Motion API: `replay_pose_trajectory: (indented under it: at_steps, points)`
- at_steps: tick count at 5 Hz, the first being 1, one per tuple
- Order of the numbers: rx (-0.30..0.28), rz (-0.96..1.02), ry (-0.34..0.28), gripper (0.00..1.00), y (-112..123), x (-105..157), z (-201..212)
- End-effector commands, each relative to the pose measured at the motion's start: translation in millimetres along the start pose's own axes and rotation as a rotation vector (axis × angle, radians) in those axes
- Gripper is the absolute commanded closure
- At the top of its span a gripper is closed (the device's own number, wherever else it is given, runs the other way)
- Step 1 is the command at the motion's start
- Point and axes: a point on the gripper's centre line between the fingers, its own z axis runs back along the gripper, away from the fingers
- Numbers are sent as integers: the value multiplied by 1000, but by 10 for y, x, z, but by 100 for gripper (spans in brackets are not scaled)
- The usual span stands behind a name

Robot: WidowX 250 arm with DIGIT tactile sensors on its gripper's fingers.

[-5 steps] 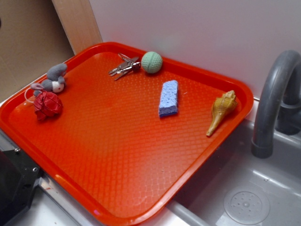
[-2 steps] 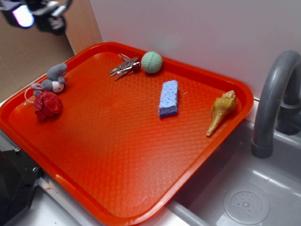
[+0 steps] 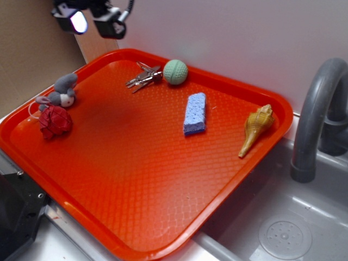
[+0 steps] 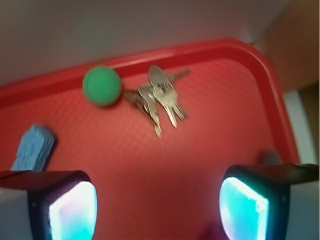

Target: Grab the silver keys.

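Inside tray (image 3: 239, 179): silver keys (image 4: 159, 98), ball (image 4: 102, 85), apparently sponge (image 4: 34, 148).

We see gripper (image 3: 90, 20) shift right along top of exterior view, from far upper-left corner to spot above tray's (image 3: 163, 239) back-left corner. One second back it is out of frame altogether. It now stands nearer keys (image 3: 144, 76), yet well apart and high above. Jaws gape wide. Soft shadow now darkens tray floor right of stuffed animal (image 3: 61, 91).
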Motion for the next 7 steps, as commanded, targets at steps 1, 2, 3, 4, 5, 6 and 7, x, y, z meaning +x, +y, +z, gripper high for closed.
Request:
replay_pose_trajectory:
  at_steps: [1,2,3,4,5,6,7]
  points:
    - [-5,206,-64,0,188,212,113]
    - [-5,206,-64,0,188,212,113]
    - [-5,206,-64,0,188,212,113]
    - [-6,457,-189,0,157,299,34]
    - [26,703,-300,0,149,246,-3]
    - [-6,897,-342,0,83,229,-143]
    - [-47,931,-306,0,65,214,-279]
